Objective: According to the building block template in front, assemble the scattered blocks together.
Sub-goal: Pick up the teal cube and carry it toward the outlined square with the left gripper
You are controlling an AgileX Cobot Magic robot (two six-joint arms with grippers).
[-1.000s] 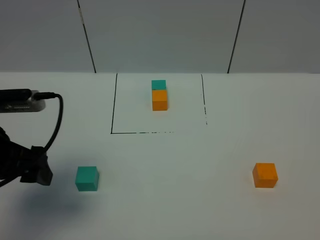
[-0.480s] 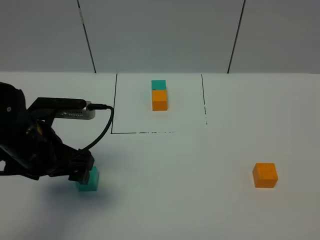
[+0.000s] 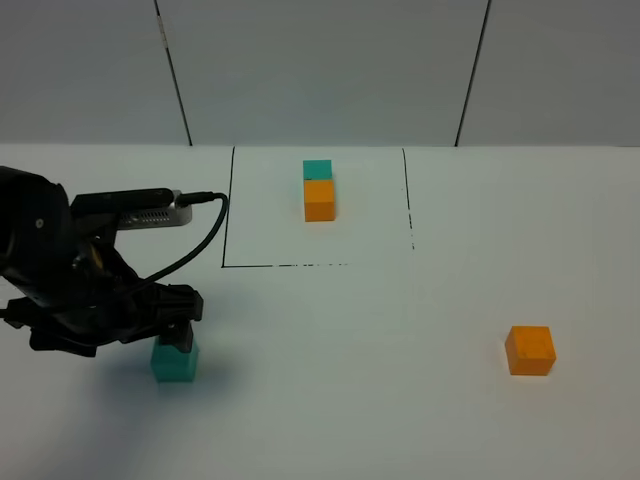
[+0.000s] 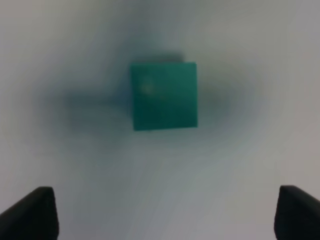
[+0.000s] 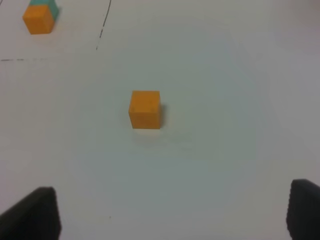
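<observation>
Left gripper (image 4: 162, 212): jaws spread wide, a fingertip at each side of the left wrist view, nothing between them. The teal cube (image 4: 164, 95) lies ahead of the tips, not yet in the gap; it sits nearly square to the jaw line, turned only slightly. That view is blurred, so edge detail is poor. From the high camera the gripper hangs right over the cube, hiding part of its top edge; I cannot tell if they touch. Step in hand, as I read it: take the teal cube. To do it well, centre the gap on the cube, come straight down so each finger passes a flat side face and not a corner, go low enough to grip mid-height, then close evenly; an off-centre close would probably shove the cube across the white table (image 3: 400, 420). Right gripper (image 5: 172, 215): jaws also spread, empty, the orange cube (image 5: 145, 108) well ahead of it and well apart from the teal one, on the opposite side of the table. The building block template (image 3: 319, 188) sits at the back middle inside the black outline (image 3: 228, 210): teal on the far side, orange on the near side, faces touching. The loose pair should be joined in that same order.
</observation>
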